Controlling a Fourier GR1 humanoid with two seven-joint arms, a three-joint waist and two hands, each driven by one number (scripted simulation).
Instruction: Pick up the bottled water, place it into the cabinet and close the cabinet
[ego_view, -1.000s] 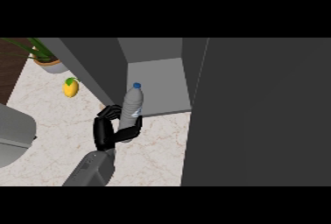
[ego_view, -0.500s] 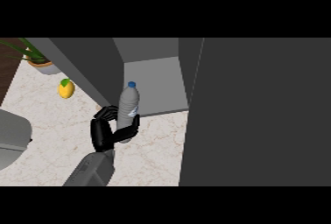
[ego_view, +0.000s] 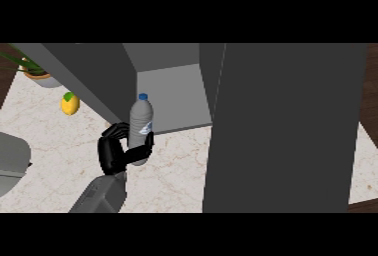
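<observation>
The bottled water (ego_view: 140, 124) is clear with a blue cap and a white label. It stands upright just above the counter, at the front left corner of the open cabinet (ego_view: 176, 95). My left hand (ego_view: 118, 150) is shut on its lower half, fingers on its left side and thumb across its front. The cabinet's inside shows as a bare grey shelf behind the bottle. The dark cabinet door (ego_view: 288, 125) stands open and fills the right of the view. My right hand does not show.
A yellow fruit (ego_view: 69, 105) lies on the marble counter (ego_view: 170, 170) at the left. A potted plant (ego_view: 38, 76) stands in the far left corner. A grey rounded object (ego_view: 10, 162) sits at the left edge.
My left hand still holds the bottle at the cabinet's opening. The grip is the same.
</observation>
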